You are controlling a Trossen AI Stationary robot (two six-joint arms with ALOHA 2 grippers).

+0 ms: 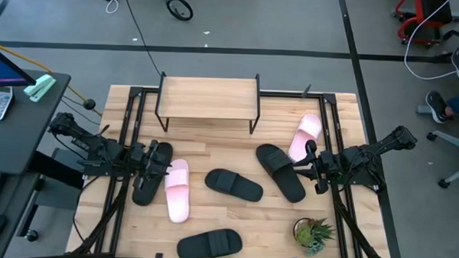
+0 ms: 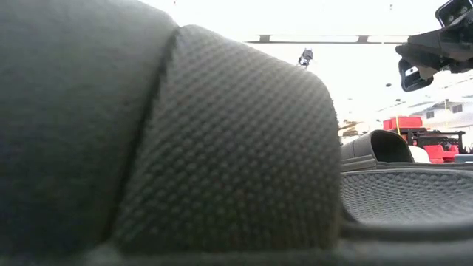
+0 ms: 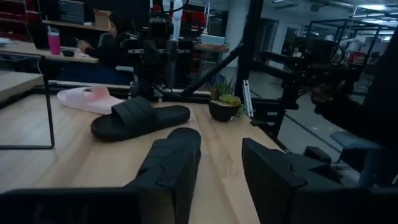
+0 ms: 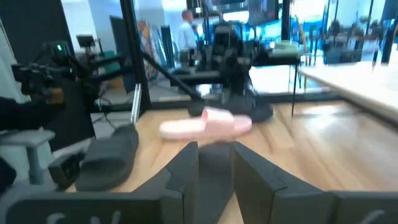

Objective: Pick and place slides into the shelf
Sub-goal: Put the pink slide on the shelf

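Note:
The shelf [image 1: 208, 97] stands at the table's far middle on thin black legs, and its plank top is bare. Six slides lie flat on the table. One black slide [image 1: 147, 183] is under my left gripper [image 1: 158, 169], with a pink one [image 1: 177, 192] beside it. Two black ones [image 1: 234, 185] [image 1: 280, 173] lie mid-table, a pink one [image 1: 306, 135] lies far right, and a black one [image 1: 209, 243] sits at the near edge. My left gripper [image 3: 214, 180] is open above its slide. My right gripper [image 1: 311, 169] [image 4: 214, 168] is open beside the right black slide's end.
A small potted plant [image 1: 312, 233] stands at the table's near right corner. Black frame rails [image 1: 129, 141] run along both sides of the table. In the low view the near black slide's strap [image 2: 162, 133] fills most of the picture. People are in the room beyond the table.

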